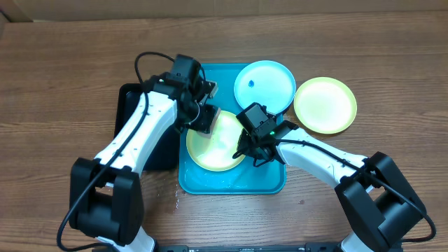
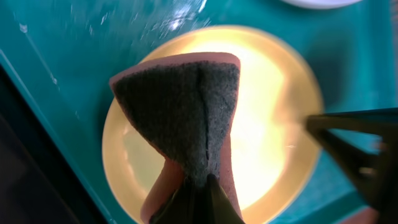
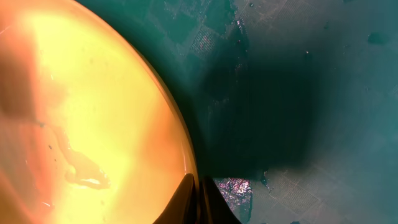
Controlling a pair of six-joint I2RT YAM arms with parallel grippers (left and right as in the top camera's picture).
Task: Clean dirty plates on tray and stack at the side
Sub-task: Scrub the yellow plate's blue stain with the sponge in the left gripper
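Now the plate lies in the tray, straight below the sponge pinched in the left gripper. The right gripper, closed, clamps the plate's right rim to steady it.

Wood-grain table. Small black tray on it, left side. A pink sponge, dark grey scrub face, folded along the middle.

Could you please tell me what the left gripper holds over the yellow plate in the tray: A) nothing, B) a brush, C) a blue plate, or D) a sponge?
D: the left gripper is shut on a folded sponge, pink with a grey scouring face, above the plate in the tray.
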